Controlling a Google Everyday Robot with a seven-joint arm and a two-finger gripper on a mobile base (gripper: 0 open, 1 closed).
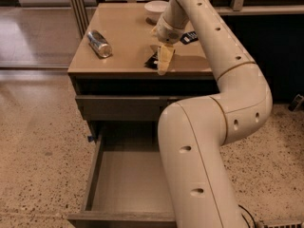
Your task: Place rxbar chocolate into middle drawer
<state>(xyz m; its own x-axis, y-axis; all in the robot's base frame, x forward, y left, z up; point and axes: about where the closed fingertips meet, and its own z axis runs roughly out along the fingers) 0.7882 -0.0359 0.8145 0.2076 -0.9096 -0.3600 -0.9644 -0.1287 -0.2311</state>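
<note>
- Camera view, the only one we've got: the gripper [164,64] is down at the top of the cabinet [123,30], near its front edge, pointing pretty much straight down.
- The chocolate bar [152,61] is lying on the cabinet top right against the gripper's left side as we see it. It's touching or as good as touching, and part of it is hidden behind the gripper.
- We honestly can't tell how the jaws stand, or whether they have the bar.
- The middle drawer [95,175] is pulled out wide below, and we can see its bare floor. The bar isn't in it.
- Above it, the upper drawer front [118,107] sticks out just a little.
- Also on top: a can [99,43] on its side towards the left, a white bowl [156,8] at the back, and a second dark bar [189,37] with white lettering behind the gripper.
- The big cream arm [204,141] covers the right side of the drawer.
</note>
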